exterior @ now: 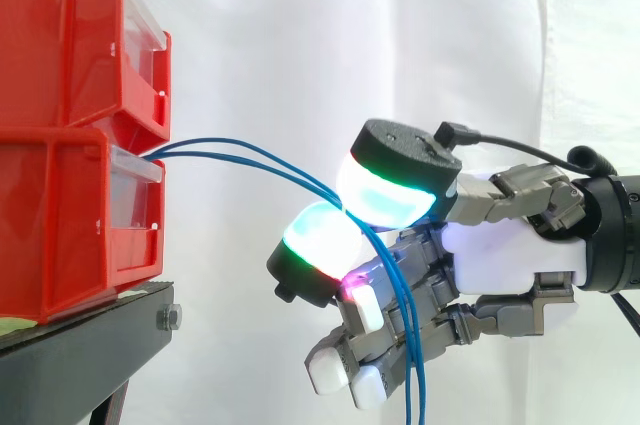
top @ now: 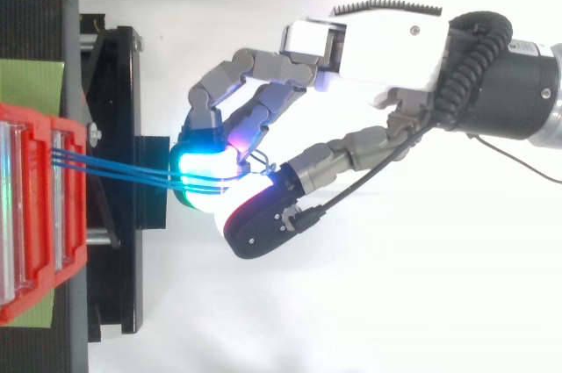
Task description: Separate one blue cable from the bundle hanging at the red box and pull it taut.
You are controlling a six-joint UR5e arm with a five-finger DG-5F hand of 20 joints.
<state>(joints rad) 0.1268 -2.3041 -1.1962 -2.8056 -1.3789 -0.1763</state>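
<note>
Two red bins are stacked at the left, and the blue cables [exterior: 240,157] come out at the front of the lower bin [exterior: 70,225]. They run right in a shallow arc to my hand [exterior: 510,250]. There they pass between a glowing cyan thumb pad [exterior: 385,195] and a cyan finger pad [exterior: 320,240] that close on them. Past the pinch the cables drape over the curled lower fingers and hang down [exterior: 410,365]. From above, the strands [top: 123,171] lie close together from the bin [top: 35,215] to the hand [top: 369,44].
The bins rest on a black stand [exterior: 90,330] whose frame [top: 114,127] juts toward the hand. A green sheet [top: 31,83] lies on the stand beside the bins. A white curtain hangs behind.
</note>
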